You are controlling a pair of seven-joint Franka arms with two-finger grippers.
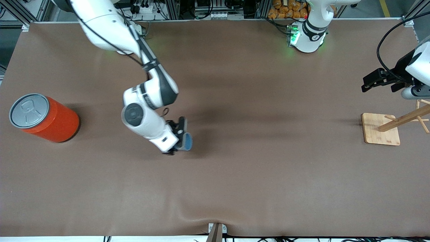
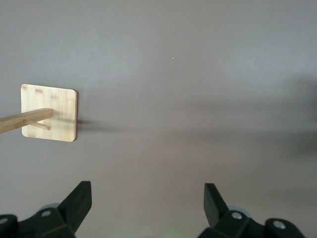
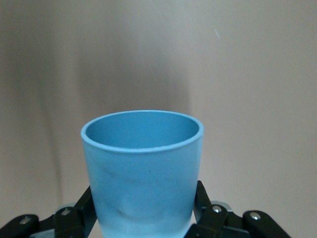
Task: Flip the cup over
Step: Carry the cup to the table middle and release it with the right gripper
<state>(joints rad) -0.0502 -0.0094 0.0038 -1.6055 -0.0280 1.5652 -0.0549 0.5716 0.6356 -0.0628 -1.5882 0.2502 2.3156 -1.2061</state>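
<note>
Where the front view takes in the whole brown paper-covered table (image 1: 235,185), a big orange cylindrical can with a grey pull-tab lid (image 1: 43,117) stands near the edge at the right arm's end, well apart from the work. A pale wooden peg stand on a square base (image 1: 381,129) sits near the edge at the left arm's end. Nothing lies between these and the right gripper (image 1: 181,139), which is over mid-table, somewhat toward the can's side, clamped on a small light-blue matte plastic tumbler, the cup (image 1: 187,141). The cup shows at the fingertips, turned sideways. The left gripper (image 1: 371,80) waits over the table above the stand, near that end's edge.

Left wrist view: left gripper (image 2: 147,198) with black fingers (image 2: 79,201) spread wide, holding nothing; the stand's base (image 2: 59,114) on the table surface (image 2: 198,99).

Right wrist view: cup (image 3: 143,173) held between the right gripper's (image 3: 143,213) black fingers (image 3: 203,206), one pressing each side of the lower wall; open mouth pointing away from the wrist, bare table (image 3: 257,74) past it.
</note>
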